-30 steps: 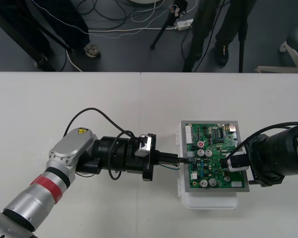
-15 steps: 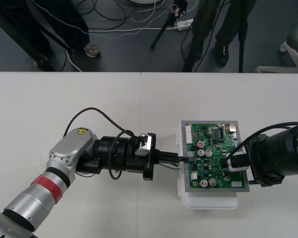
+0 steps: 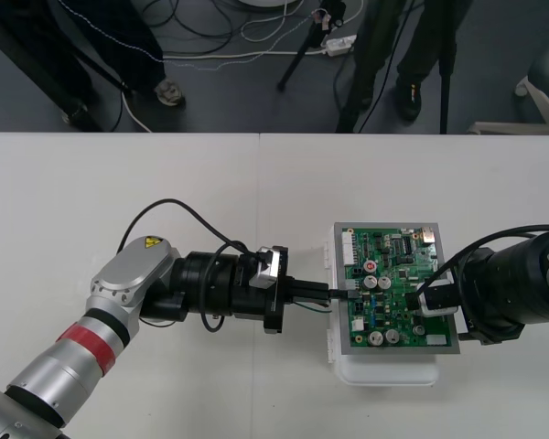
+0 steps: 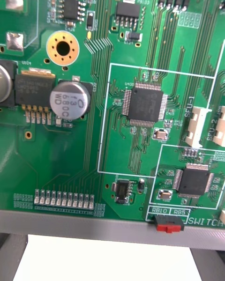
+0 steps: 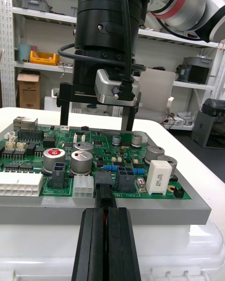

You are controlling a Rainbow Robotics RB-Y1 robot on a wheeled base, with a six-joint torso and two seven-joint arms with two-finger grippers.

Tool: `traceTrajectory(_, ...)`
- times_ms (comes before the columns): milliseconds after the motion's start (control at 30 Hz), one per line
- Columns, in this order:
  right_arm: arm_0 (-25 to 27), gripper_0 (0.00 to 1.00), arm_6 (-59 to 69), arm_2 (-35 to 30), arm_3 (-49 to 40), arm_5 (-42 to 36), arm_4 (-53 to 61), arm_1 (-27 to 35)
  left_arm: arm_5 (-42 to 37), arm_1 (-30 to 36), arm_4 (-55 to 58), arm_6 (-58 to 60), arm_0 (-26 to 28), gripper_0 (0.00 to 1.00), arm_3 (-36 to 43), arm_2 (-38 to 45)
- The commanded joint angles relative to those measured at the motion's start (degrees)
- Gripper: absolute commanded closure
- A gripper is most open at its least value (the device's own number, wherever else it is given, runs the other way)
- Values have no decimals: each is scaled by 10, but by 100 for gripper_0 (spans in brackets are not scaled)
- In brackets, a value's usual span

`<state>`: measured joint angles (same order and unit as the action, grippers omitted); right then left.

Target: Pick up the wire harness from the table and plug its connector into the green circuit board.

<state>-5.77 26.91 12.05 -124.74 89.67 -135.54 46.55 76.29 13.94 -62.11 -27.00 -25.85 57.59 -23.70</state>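
My left gripper (image 3: 326, 294) has its fingers pressed together on the wire harness (image 5: 105, 211). They pinch its black plug (image 5: 103, 186) right at the nine o'clock edge of the green circuit board (image 3: 398, 274). My right gripper (image 5: 96, 122), fingers spread, stands over the board's three o'clock side. I judge this the insertion step, though I cannot tell whether the plug is seated. The next move calls for a straight, gentle push toward three o'clock.

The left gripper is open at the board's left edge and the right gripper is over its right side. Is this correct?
Not open: in the left wrist view the left gripper is shut on the harness plug, at the board's left edge. The right gripper is over its right side.
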Motion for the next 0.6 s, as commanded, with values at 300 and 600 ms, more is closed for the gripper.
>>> traceTrajectory(300, -15, 0, 25, 9, -5, 3, 10, 9, -5, -24, 17, -22, -27, 100, 9, -32)
traceTrajectory(600, -15, 0, 25, 10, -5, 3, 10, 9, -3, -25, 21, -23, -27, 100, 8, -32)
